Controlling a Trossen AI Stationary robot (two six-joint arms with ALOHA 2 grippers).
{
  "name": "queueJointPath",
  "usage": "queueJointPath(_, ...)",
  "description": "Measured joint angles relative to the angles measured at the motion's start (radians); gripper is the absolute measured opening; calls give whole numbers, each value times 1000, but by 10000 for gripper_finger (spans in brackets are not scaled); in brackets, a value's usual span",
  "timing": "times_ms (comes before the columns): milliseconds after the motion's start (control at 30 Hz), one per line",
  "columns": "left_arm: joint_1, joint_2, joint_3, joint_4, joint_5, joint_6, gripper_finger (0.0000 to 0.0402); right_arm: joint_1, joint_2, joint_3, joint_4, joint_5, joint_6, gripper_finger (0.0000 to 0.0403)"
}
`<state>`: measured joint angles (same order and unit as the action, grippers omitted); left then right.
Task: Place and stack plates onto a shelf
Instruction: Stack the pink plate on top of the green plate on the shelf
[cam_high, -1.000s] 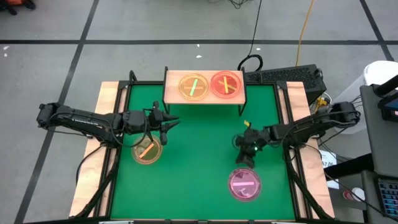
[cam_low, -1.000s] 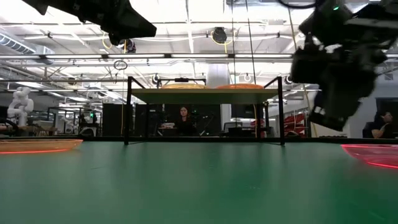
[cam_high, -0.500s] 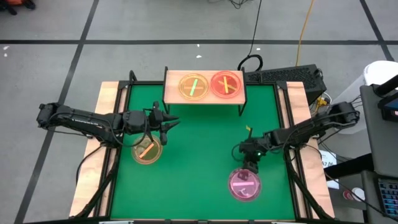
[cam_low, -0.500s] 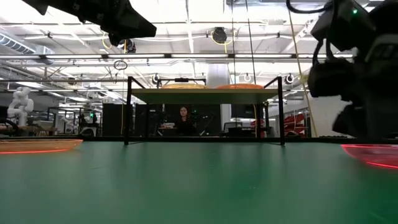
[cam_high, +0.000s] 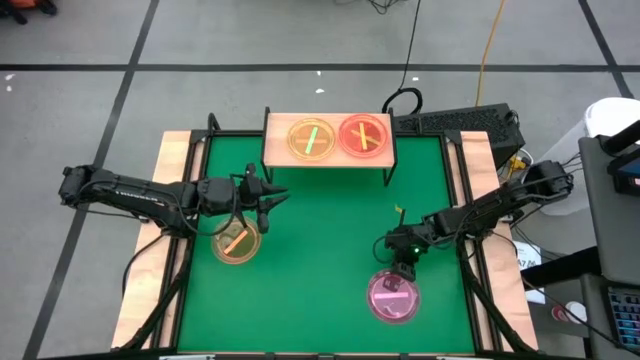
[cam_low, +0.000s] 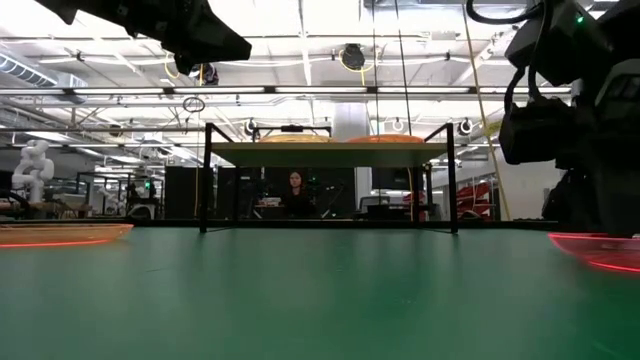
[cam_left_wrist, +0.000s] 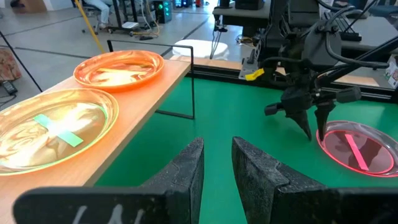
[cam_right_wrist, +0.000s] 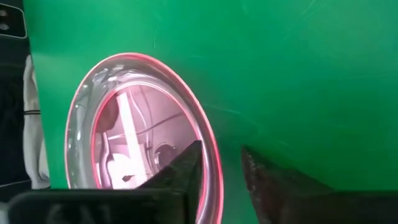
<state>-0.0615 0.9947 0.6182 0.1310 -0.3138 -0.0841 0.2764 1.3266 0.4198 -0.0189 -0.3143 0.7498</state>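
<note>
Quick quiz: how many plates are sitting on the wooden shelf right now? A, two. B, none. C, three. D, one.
A: the high view shows two plates on the shelf, an amber plate and a red-orange plate, side by side.

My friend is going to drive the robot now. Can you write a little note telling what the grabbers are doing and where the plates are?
Right gripper: down at the rim of the pink plate on the green table, one finger on each side of the rim, not closed on it yet.
Left gripper: fingers a little apart, empty, waiting above the table beside the amber plate.
Done: a yellow-green plate with a green stripe and a red-orange plate sit side by side on the shelf.
Left: the pink and amber plates need to go up on the shelf.
</note>
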Motion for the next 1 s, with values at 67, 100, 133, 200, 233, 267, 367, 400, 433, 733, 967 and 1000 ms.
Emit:
queueJointPath(67,0,0,0,0,0,-1,90,0,0,0,0,2,-11,64)
queueJointPath(100,0,0,0,0,0,-2,90,0,0,0,0,3,-14,50)
queueJointPath(133,0,0,0,0,0,-3,90,0,0,-1,0,0,-15,36)
queueJointPath(200,0,0,0,0,0,-4,90,-1,-4,-1,-1,-10,-21,11)
queueJointPath(233,0,0,0,0,0,-4,90,-2,-8,-2,-2,-22,-25,6)
queueJointPath(267,0,0,0,0,0,-4,90,-6,-12,-2,1,-30,-26,6)
queueJointPath(367,0,0,0,0,0,-4,90,-17,-39,-4,38,3,-44,2)
queueJointPath(400,0,0,0,0,0,-4,90,-23,-50,-4,60,25,-55,1)
queueJointPath(433,0,0,0,0,0,-4,90,-31,-61,-2,80,48,-68,1)
queueJointPath(733,0,0,0,25,0,-6,90,-192,-109,84,415,170,-302,0)
queueJointPath(967,-1,0,0,23,0,-8,90,-363,-109,201,617,386,-464,0)
queueJointPath(1000,0,0,0,23,0,-8,90,-388,-108,215,633,439,-487,0)
